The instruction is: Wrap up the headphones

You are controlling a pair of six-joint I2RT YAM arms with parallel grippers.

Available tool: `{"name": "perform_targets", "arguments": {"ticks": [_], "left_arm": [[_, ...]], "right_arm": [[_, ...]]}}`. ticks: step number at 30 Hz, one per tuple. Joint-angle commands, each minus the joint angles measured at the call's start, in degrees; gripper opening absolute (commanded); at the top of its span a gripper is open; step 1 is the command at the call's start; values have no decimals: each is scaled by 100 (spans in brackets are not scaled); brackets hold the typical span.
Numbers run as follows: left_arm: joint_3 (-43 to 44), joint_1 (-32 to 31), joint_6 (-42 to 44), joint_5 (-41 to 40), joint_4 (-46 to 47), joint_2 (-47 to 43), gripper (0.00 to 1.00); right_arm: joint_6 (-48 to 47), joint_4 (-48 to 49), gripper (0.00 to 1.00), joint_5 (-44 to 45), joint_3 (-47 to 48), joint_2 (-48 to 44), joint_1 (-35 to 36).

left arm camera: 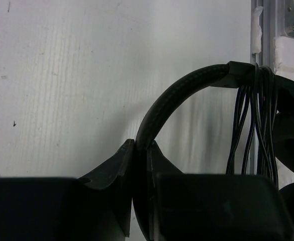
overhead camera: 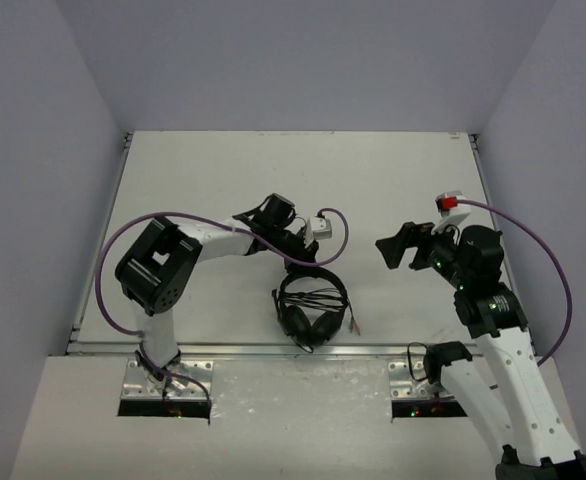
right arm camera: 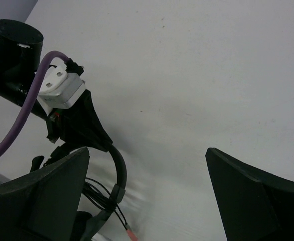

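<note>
The black headphones (overhead camera: 312, 305) lie near the table's front edge, earcups toward the edge, with the thin black cable (overhead camera: 318, 297) wound in several loops across the band. My left gripper (overhead camera: 308, 262) is shut on the top of the headband (left arm camera: 172, 98); the cable loops (left arm camera: 260, 125) stretch across the band from side to side. A small reddish plug (overhead camera: 354, 328) lies to the right of the earcups and also shows in the right wrist view (right arm camera: 131, 234). My right gripper (overhead camera: 400, 246) is open and empty, held above the table to the right of the headphones.
The table's front edge with a metal rail (overhead camera: 273, 350) runs just below the earcups. Purple robot cables (overhead camera: 123, 240) arc over both arms. The left wrist camera mount (right arm camera: 61, 88) sits right above the headband.
</note>
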Motion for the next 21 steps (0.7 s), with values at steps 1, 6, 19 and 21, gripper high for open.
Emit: {"name": "perform_targets", "arguments": {"ticks": [1,6,19,21], "left_arm": [[-238,-81,-355,-35,992,-193,0],[-177,-221,-92,-325,924,-9,3],[729,-160,568,-360,-298,879,8],[685,-160,481,-439,-281,923,11]], "right_arm": [[-21,-7,99,-267,-130,-169,2],[-3,36,99,-373,-324,-213,2],[32,28,99,-689,-368,-433,2],[6,45,99,-777,-368,-477,2]]}}
